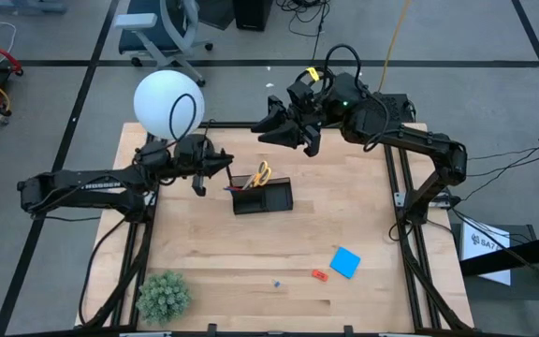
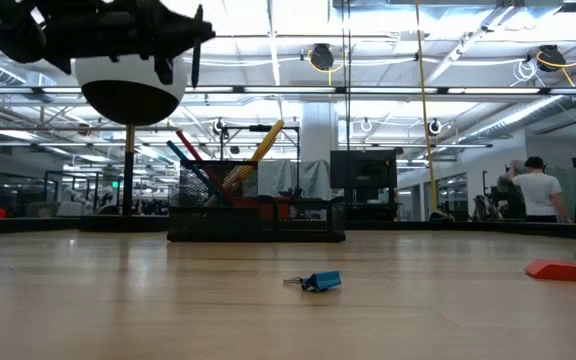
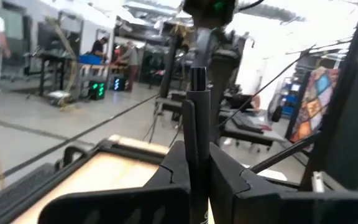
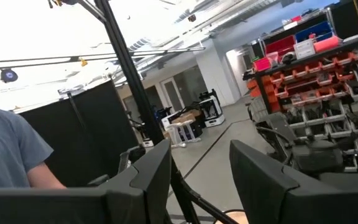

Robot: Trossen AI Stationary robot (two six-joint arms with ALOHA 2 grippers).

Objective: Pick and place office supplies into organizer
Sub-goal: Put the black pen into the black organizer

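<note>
The left claw (image 1: 221,167) hangs above the surface (image 1: 269,253), just left of the organizer (image 1: 262,197). It is clenched on a black pen (image 3: 196,134). In the left wrist view the pen stands up straight between the two fingers (image 3: 229,177). In the low view the pen (image 2: 197,45) points down from the claw, high over the wood and above the left part of the organizer (image 2: 256,215).

The organizer sits near the middle of the surface, toward the back. The scissors (image 1: 261,174) with yellow handles stick out of its left part, next to a blue pen (image 1: 235,187). In the low view a red pen (image 2: 194,155) and a blue one lean in that tall part with the yellow handles.

The right claw (image 1: 271,122) is up in the air behind the organizer, well apart from it. Its fingers (image 4: 257,171) are partly open with nothing between them.

The blue pad (image 1: 345,262) lies near the front right of the surface. A small red piece (image 1: 319,275) lies just beside it, on its left. A tiny blue thing (image 1: 275,282) lies further left, near the front. These three are well apart from both claws.

A white lamp (image 1: 168,105) stands at the back left. A green plant (image 1: 163,296) sits at the front left corner.
</note>
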